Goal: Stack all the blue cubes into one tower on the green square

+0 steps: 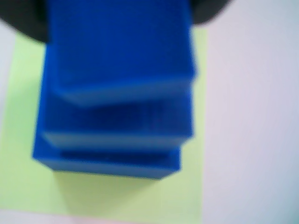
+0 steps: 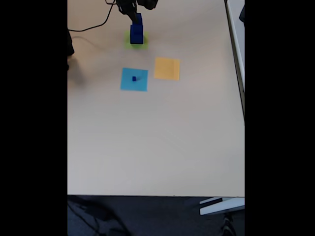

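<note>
No text, label or number can be read.

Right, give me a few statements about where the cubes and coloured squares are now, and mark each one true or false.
1. The tower stands on the green square. True.
2. Three blue tiers show in the wrist view. True.
3. The tiny blue cube rests on the orange-yellow square. False: it sits on the light-blue square.
4. In the fixed view, the orange-yellow square lies left of the light-blue one. False: it lies to its right.
5. The tool is at the top of the tower in the fixed view. True, though whether it is open or shut cannot be told.
</note>
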`<state>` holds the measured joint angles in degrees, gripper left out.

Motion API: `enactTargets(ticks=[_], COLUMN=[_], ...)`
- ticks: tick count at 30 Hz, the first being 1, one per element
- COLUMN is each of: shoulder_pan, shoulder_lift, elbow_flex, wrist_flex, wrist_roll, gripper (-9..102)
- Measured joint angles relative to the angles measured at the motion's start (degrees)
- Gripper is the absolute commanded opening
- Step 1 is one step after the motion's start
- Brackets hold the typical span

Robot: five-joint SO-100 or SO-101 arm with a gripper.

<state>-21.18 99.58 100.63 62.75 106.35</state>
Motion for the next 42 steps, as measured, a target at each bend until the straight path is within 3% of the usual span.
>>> enactTargets(ticks=[42], shoulder_pan=[0.4], shoulder_lift=[0.0], elbow_flex=[0.0], wrist_flex=[-0.1], wrist_roll=[-0.9], gripper=[14])
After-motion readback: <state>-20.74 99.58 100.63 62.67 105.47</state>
